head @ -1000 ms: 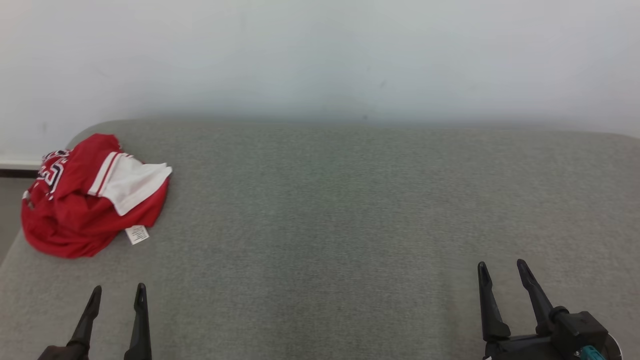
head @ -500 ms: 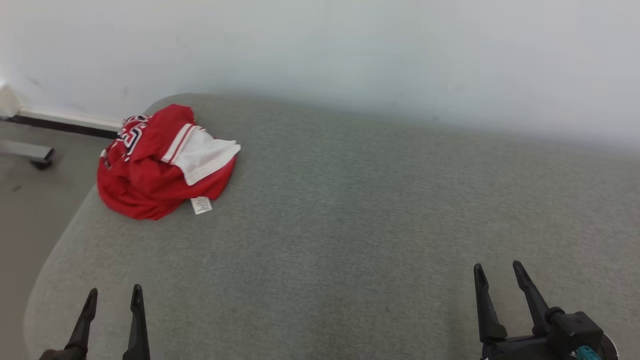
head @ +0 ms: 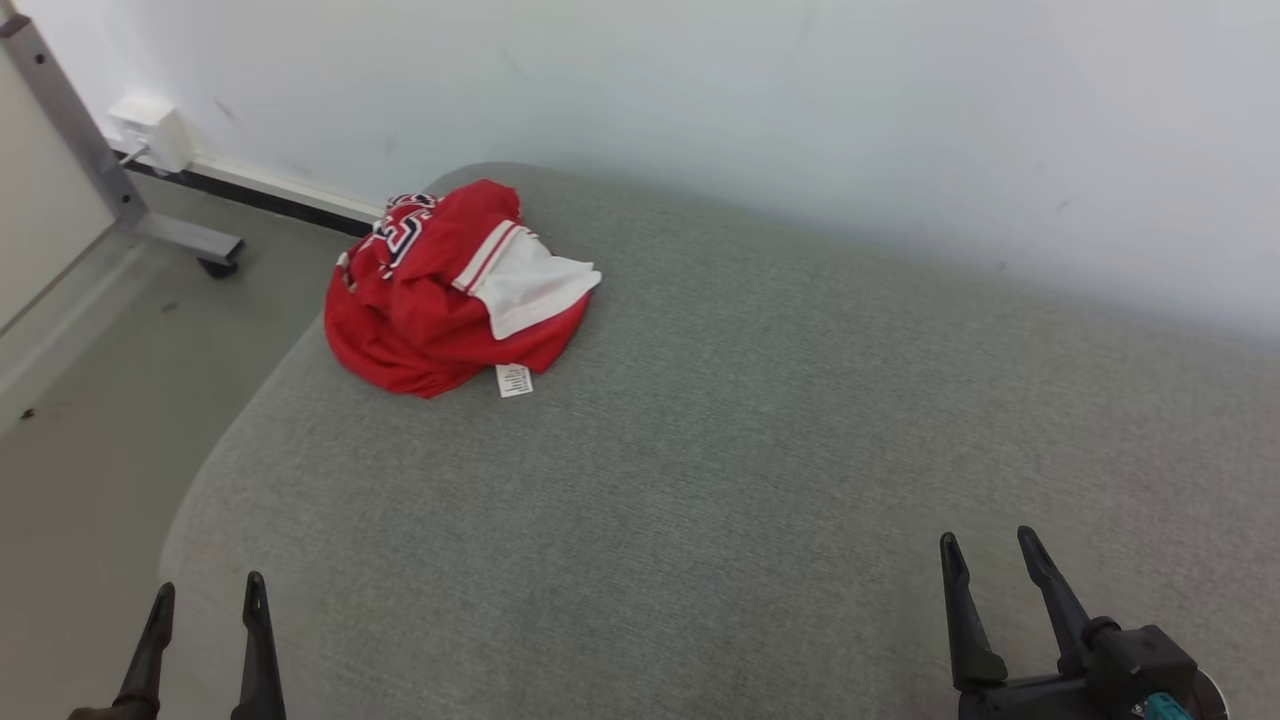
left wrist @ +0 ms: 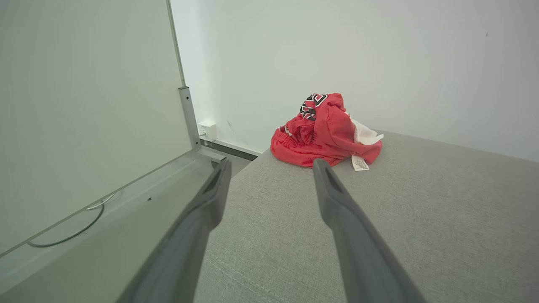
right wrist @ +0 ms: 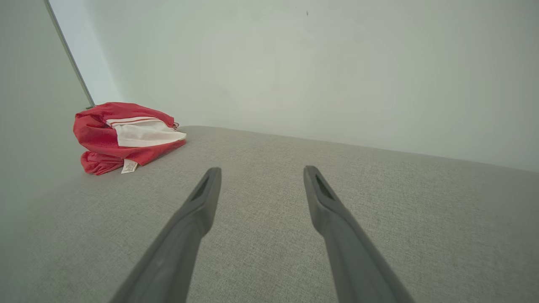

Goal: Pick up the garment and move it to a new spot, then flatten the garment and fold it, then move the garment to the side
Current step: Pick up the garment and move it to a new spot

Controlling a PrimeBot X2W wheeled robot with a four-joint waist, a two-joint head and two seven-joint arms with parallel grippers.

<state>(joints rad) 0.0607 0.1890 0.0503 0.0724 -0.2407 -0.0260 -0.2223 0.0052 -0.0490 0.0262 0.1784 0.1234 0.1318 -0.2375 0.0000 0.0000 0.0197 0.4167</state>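
Lying crumpled on grey cushion (head: 700, 450), red garment (head: 415, 320)

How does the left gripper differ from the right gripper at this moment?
The left gripper sits by the grey surface's left edge, nearer the red garment; the right gripper sits far from it. The right gripper's dark body shows; the left gripper's hardly. Both are open and empty.

Grey bed (head: 720, 470), one garment (head: 420, 310) on it.
There it sits, a red garment bunched in a heap at the bed's far left corner, close to the rounded edge. A white panel is folded over its top, and a small white tag (head: 514, 380) lies flat on the cloth at its near side. The bed's top is flat, woven grey fabric.
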